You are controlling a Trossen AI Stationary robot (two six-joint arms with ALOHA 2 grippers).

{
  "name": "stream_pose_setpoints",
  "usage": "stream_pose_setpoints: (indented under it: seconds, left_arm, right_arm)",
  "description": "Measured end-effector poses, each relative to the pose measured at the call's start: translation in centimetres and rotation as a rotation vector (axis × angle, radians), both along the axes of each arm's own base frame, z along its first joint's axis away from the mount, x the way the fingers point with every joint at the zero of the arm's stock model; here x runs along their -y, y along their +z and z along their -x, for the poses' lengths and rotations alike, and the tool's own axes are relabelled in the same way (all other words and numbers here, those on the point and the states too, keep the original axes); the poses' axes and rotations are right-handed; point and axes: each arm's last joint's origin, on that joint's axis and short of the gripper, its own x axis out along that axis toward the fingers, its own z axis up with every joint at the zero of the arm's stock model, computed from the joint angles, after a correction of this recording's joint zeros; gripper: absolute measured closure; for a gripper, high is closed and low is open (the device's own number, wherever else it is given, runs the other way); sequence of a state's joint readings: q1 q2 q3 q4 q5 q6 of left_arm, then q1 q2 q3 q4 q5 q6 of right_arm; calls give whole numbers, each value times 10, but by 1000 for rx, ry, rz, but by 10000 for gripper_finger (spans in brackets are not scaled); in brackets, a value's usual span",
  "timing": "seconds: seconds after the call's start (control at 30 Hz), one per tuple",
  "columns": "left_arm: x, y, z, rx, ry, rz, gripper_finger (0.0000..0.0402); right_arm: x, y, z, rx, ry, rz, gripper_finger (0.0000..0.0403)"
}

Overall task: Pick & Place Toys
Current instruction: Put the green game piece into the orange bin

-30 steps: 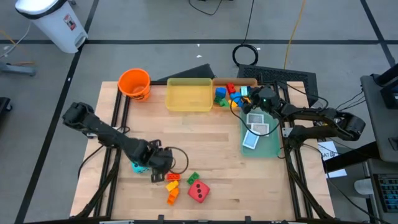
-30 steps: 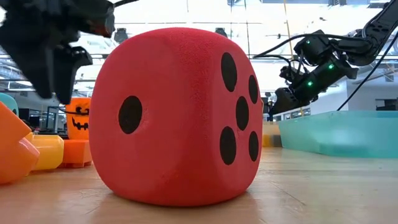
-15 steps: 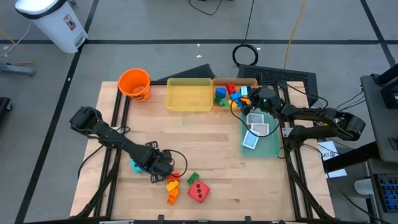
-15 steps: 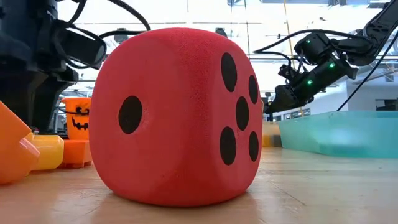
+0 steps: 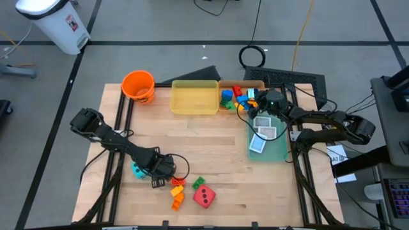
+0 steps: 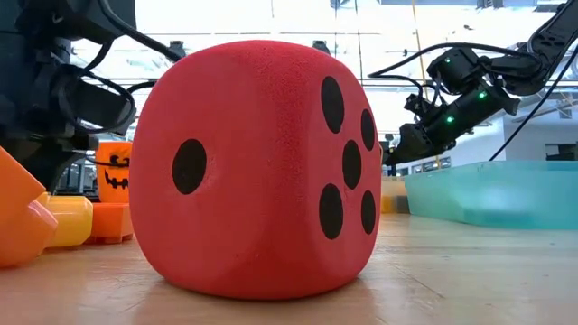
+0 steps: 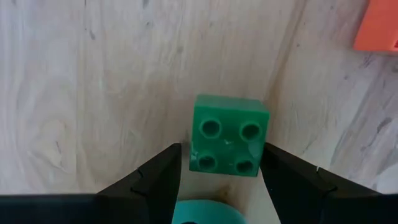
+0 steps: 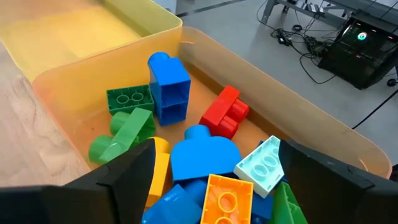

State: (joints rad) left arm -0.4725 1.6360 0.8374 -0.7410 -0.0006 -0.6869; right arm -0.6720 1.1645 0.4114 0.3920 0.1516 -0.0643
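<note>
My left gripper (image 7: 221,163) is open, low over the table, with a finger on each side of a green four-stud brick (image 7: 229,143) that lies studs-up on the wood. In the high view this gripper (image 5: 157,174) is at the near left, next to the cyan die (image 5: 137,170). The red die (image 5: 204,197) and loose orange, yellow and green bricks (image 5: 177,190) lie just to its right. My right gripper (image 8: 217,186) is open and empty, above the orange tray (image 8: 323,134) of bricks at the far right. My left gripper's fingers (image 7: 163,177) come from above and stand close to two opposite sides of the green brick (image 7: 198,149), which rests flat on the table. I cannot tell whether they touch it.
An orange bucket (image 5: 138,85) stands at the far left and a yellow tray (image 5: 193,98) beside the orange tray. A green tray (image 5: 275,148) with white cards (image 5: 263,132) lies at the right. The red die (image 6: 257,167) fills the low view. Bare wood lies mid-table.
My left gripper has gone down toward the table and a little toward its near left, its fingers still apart.
</note>
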Motion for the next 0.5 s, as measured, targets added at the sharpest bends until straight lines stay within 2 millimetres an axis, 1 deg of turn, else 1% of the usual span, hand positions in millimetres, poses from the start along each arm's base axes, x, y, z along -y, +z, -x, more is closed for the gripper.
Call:
stream_pose_setpoints:
  seconds: [0.1, 0.17, 0.33, 0.5]
  left_arm:
    - [-3, -1, -2, 14, 10, -15, 180]
    - [-4, -1, -3, 23, 4, -13, 191]
    - [-8, -1, -7, 22, -19, 18, 258]
    - [-18, 3, -12, 44, 58, 28, 258]
  right_arm:
    - [0, 0, 0, 0, 0, 0, 94]
    - [0, 0, 0, 0, 0, 0, 94]
    - [0, 0, 0, -1, 2, 5, 94]
    - [1, 3, -1, 7, 10, 35, 94]
